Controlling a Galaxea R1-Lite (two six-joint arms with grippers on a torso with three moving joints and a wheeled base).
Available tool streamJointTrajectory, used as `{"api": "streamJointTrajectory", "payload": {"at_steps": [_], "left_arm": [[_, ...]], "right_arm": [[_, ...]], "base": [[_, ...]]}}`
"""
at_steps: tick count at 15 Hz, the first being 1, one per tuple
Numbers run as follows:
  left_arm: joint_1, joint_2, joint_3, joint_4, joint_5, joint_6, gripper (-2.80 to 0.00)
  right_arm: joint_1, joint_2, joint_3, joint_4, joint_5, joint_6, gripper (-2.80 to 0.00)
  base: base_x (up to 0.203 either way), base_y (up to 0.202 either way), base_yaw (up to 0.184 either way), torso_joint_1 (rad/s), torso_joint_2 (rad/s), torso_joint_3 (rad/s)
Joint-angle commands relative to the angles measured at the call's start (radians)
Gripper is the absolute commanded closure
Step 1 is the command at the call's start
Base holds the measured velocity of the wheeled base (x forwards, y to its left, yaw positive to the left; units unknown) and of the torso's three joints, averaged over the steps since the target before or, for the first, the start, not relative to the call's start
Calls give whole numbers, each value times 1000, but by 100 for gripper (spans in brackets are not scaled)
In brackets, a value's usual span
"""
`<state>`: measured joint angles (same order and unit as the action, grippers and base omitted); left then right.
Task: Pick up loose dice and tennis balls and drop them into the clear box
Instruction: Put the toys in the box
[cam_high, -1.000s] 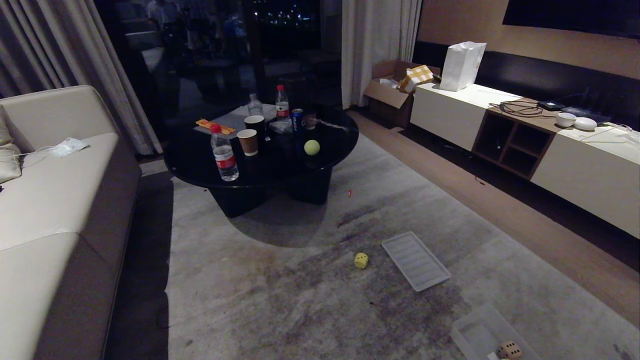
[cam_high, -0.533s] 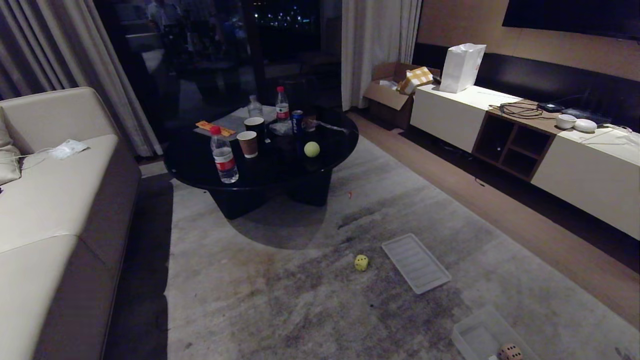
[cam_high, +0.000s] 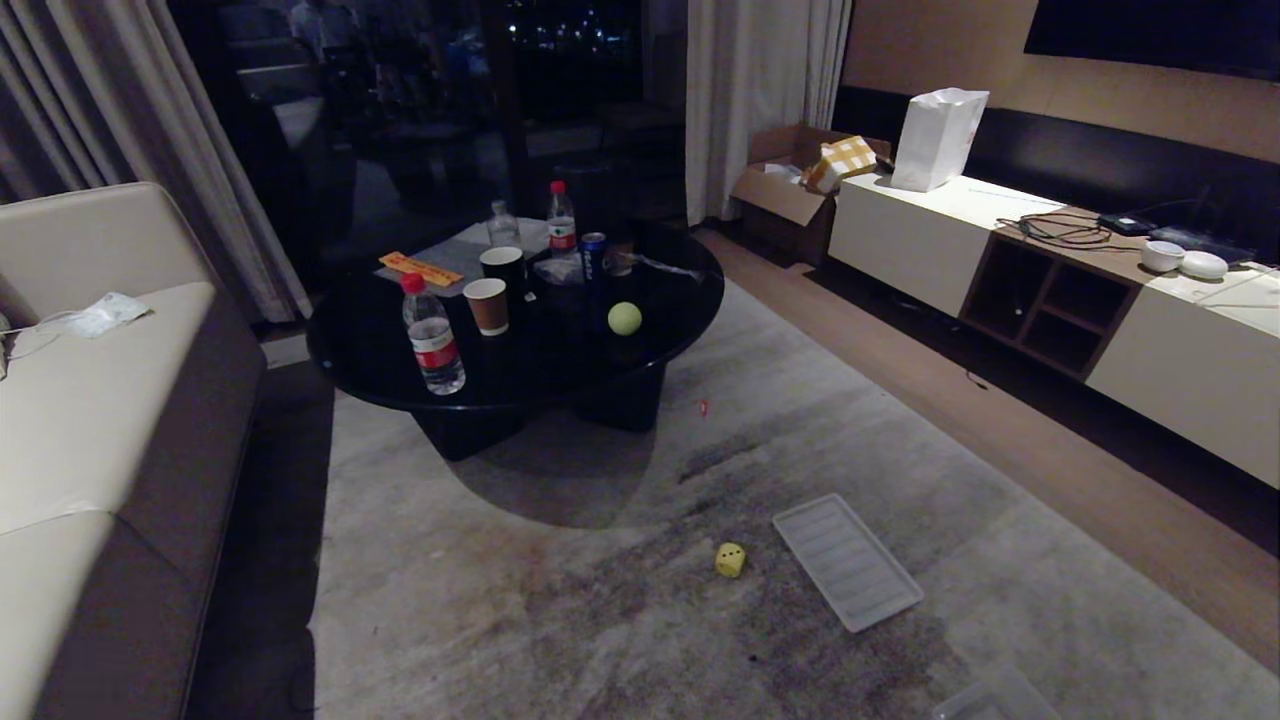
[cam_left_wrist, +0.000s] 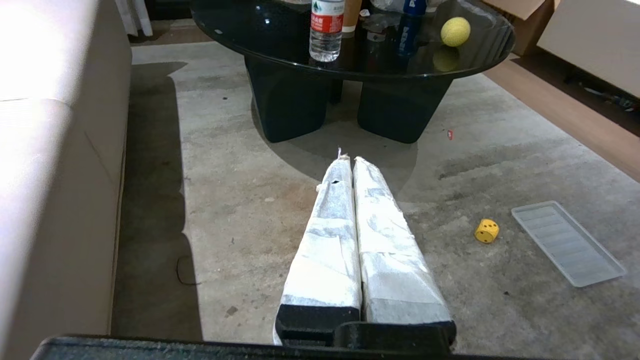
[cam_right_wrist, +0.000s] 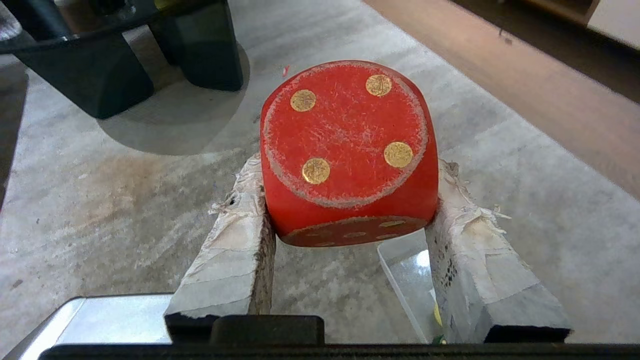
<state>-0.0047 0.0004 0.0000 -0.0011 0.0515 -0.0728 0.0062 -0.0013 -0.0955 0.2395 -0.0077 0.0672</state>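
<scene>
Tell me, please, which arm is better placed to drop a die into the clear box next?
The right. Its gripper already clamps the red die, with a clear box edge just below. The left gripper is shut and holds nothing.

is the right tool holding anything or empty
Holding: the right tool is shut on the red die, clamped between both fingers above the carpet.

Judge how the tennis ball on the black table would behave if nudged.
The tennis ball is round on a glossy black table, so it probably rolls freely, perhaps off the edge. Its fuzzy surface looks grippy, so slipping seems unlikely.
</scene>
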Motion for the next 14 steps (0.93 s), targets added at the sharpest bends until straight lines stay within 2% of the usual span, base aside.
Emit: {"api": "streamJointTrajectory", "payload": {"at_steps": [1,9,14], "left_arm": [[0,1,2,0,1,-1,0],[0,0,2,-2,2,-8,0],[0,1,2,-2,2,-7,0]], "right_arm": [[1,1,0,1,0,0,0],[0,1,0,1,0,0,0],[1,1,0,1,0,0,0]], "base": [[0,0,0,0,0,0],[0,0,0,0,0,0],[0,6,-142,1,2,4]]}}
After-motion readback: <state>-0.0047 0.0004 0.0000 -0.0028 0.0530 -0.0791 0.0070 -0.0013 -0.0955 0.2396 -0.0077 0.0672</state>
